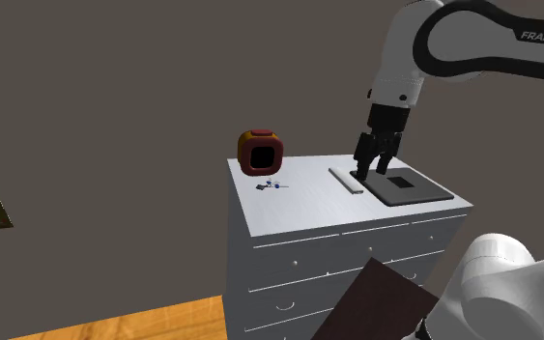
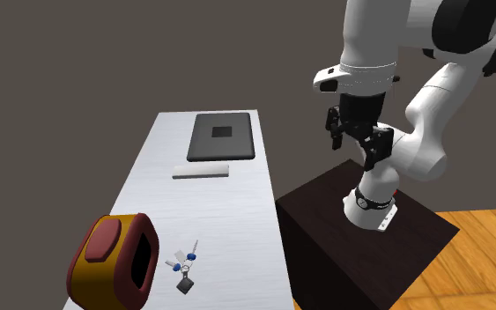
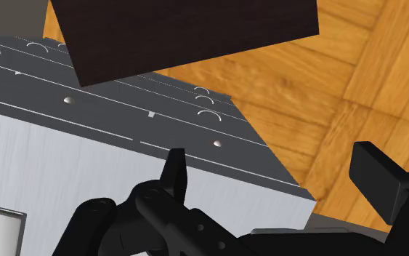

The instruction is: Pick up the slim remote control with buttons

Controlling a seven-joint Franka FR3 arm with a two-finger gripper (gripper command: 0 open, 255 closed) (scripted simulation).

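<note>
The slim pale grey remote (image 1: pixel 347 181) lies flat on the white dresser top (image 1: pixel 299 208), beside a dark flat slab (image 1: pixel 410 185). In the second exterior view the remote (image 2: pixel 201 173) lies just in front of that slab (image 2: pixel 223 136). My black gripper (image 1: pixel 370 171) hangs open out in front of the dresser's drawer side, holding nothing. Seen from the second exterior view, the gripper (image 2: pixel 356 148) is off the drawer side of the top, apart from the remote. In the wrist view the gripper (image 3: pixel 275 174) has its fingers wide apart, with one end of the remote (image 3: pixel 3 229) off to one side.
A red and yellow rounded object (image 1: pixel 261 152) stands at the dresser's far corner, with a small bunch of keys (image 1: pixel 272 185) next to it. The dark box stand (image 2: pixel 369 238) sits close to the drawer front (image 3: pixel 123 94). A wood floor (image 3: pixel 355 73) lies below.
</note>
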